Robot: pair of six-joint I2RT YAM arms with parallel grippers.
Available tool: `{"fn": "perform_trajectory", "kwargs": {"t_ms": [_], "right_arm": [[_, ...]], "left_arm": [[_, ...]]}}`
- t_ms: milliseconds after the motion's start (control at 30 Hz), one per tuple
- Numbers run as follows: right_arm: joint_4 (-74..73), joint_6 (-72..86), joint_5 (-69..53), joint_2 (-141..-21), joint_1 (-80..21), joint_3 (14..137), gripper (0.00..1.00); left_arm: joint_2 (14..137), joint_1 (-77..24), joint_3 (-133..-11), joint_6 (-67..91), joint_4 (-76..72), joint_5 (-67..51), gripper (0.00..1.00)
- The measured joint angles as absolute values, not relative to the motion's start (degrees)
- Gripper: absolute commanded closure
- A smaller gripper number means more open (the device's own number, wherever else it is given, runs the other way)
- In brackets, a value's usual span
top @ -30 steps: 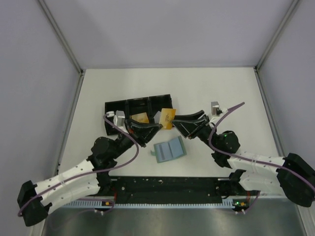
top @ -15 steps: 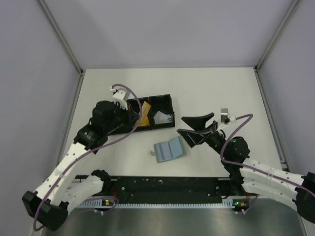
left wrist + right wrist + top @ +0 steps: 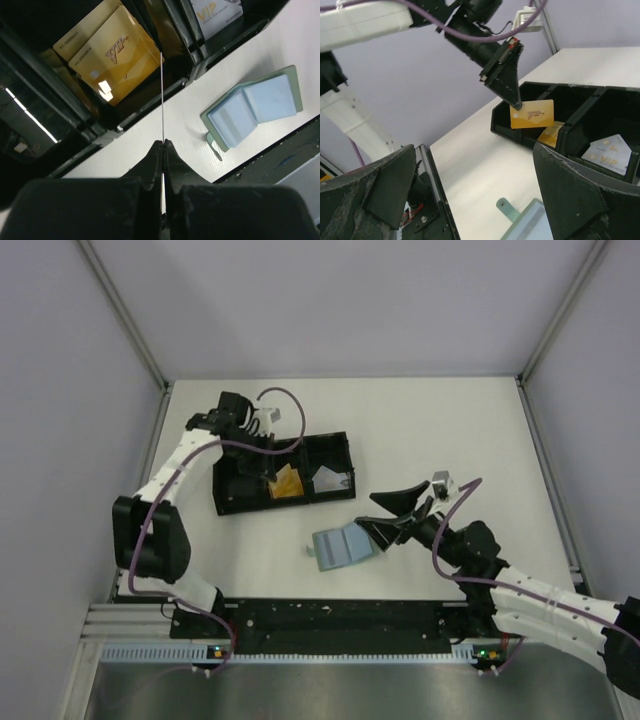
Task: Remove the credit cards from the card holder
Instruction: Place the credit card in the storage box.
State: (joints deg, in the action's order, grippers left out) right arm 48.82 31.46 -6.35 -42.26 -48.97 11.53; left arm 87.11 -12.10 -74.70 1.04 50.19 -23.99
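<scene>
My left gripper (image 3: 262, 464) hangs over the black tray (image 3: 332, 441), shut on a gold credit card (image 3: 532, 114) that shows edge-on as a thin line (image 3: 162, 95) in the left wrist view. Two more gold cards (image 3: 100, 50) lie in the tray's middle compartment and a silvery card (image 3: 330, 478) lies in the right one. The pale blue card holder (image 3: 343, 545) lies open on the table, its tab (image 3: 505, 205) pointing left. My right gripper (image 3: 386, 516) stands wide open just right of the holder, with nothing between its fingers (image 3: 585, 190).
The black rail (image 3: 340, 618) with the arm bases runs along the near edge. Grey walls close in the table on the left, back and right. White tabletop (image 3: 450, 430) lies right of the tray.
The right gripper opened, let go of the gold card and drew back beside the holder. The left arm swung down and left, carrying that card over the tray.
</scene>
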Motion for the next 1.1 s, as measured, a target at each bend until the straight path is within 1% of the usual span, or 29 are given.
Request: {"fn": "perform_trajectory", "kwargs": {"t_ms": [67,200,400,600,667,700,733,767,833,967,1100], "right_arm": [[48.5,31.2,-6.6,-42.2,-49.0,11.1,0.02],[48.0,30.8,-7.2,-41.8,-49.0,10.7,0.02],[48.0,30.0,-7.4,-41.5,-49.0,10.2,0.02],[47.4,29.4,-7.4,-41.4,-49.0,10.1,0.02],[47.2,29.2,-7.4,-41.4,-49.0,10.1,0.02],[47.0,29.1,-7.4,-41.4,-49.0,10.1,0.02],[47.0,29.0,-7.4,-41.4,-49.0,10.1,0.02],[47.0,28.9,-7.4,-41.4,-49.0,10.1,0.02],[46.9,28.8,-7.4,-41.4,-49.0,10.1,0.02],[46.1,28.4,-7.4,-41.4,-49.0,10.1,0.02],[43.0,27.2,-7.4,-41.4,-49.0,10.5,0.02]], "left_arm": [[93.4,-12.1,-78.7,-0.9,52.5,-24.4,1.00],[101.4,-12.1,-83.8,-3.5,56.9,-23.7,1.00],[107.5,-12.1,-93.1,-7.6,62.1,-23.4,1.00],[114.0,-12.5,-99.8,-10.7,65.3,-24.4,0.94],[116.1,-12.8,-100.6,-11.2,65.8,-24.3,0.88],[117.2,-12.9,-100.8,-11.4,66.3,-24.1,0.81],[118.1,-13.0,-101.0,-11.7,66.7,-23.7,0.71],[119.0,-13.1,-101.2,-12.0,67.3,-23.3,0.64],[119.9,-13.3,-101.5,-12.1,67.7,-22.6,0.56],[119.9,-13.6,-103.5,-11.7,68.1,-20.2,0.48],[118.8,-14.0,-106.4,-10.6,67.6,-16.0,0.44]]}}
